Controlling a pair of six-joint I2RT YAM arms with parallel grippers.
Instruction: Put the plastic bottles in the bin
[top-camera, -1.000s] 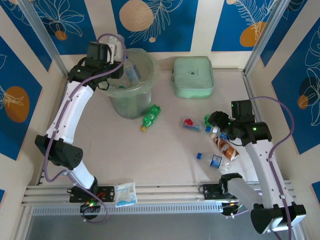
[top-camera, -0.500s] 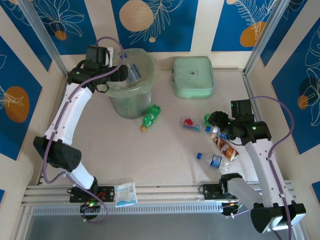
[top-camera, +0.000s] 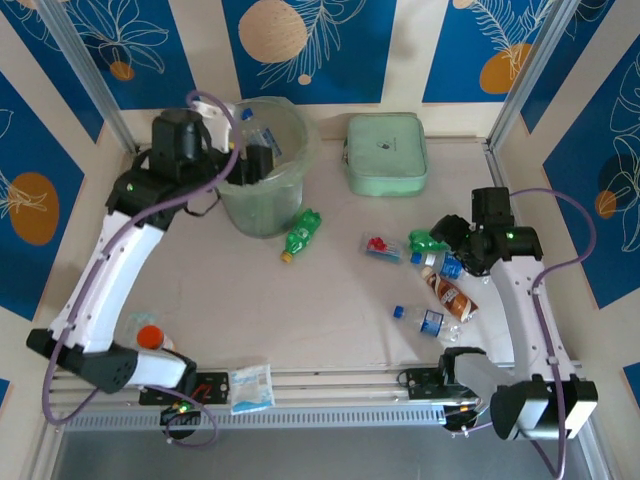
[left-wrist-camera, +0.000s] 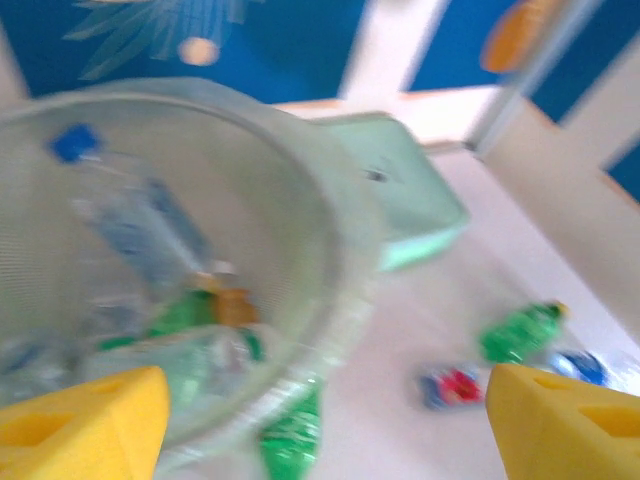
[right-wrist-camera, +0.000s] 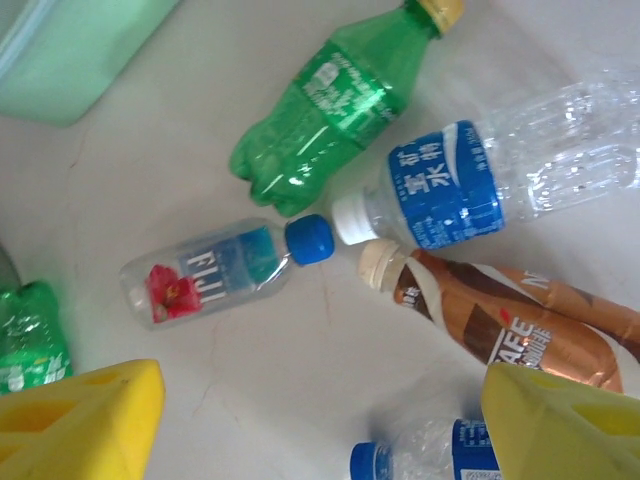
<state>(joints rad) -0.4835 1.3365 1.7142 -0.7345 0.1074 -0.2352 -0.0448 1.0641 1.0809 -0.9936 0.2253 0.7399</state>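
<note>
- Seven bottles lie loose on the counter (top-camera: 330, 300). One green bottle (top-camera: 300, 233) is just beside the bin's foot at its 5 o'clock, an orange-capped one is by the left arm's base, and five are bunched at the counter's 3 to 4 o'clock.
- The bin (top-camera: 265, 205) stands at the counter's 11 o'clock, within the left arm's reach.
- The left hand (top-camera: 258, 155) hangs over the bin's mouth. Its yellow fingers (left-wrist-camera: 80, 420) are spread wide with nothing between them. I judge that spot suits a drop.
- Inside the bin, the left wrist view shows a clear bottle with a blue cap (left-wrist-camera: 140, 225) leaning on the far wall. Green and brown-topped bottles (left-wrist-camera: 215, 305) lie at the bottom. Blur keeps me from counting them.
- The right hand (top-camera: 450, 232) is also spread open and empty, poised above the cluster, likely to choose a pick.
- The cluster is tight. The blue-labelled bottle (right-wrist-camera: 450, 185), the coffee bottle (right-wrist-camera: 500, 320) and the small red-flower bottle (right-wrist-camera: 215, 272) meet cap to cap.
- A second green bottle (right-wrist-camera: 335, 100) lies at their 12 o'clock, and another blue-capped one (right-wrist-camera: 420, 455) at 6 o'clock.
- The red-flower bottle has open counter along its sides, so it looks the easiest to grasp.
- The mint-green case (top-camera: 387, 152) at 1 o'clock is shut, and the printed packet (top-camera: 251, 388) lies at 6 o'clock. Neither belongs in the bin.
</note>
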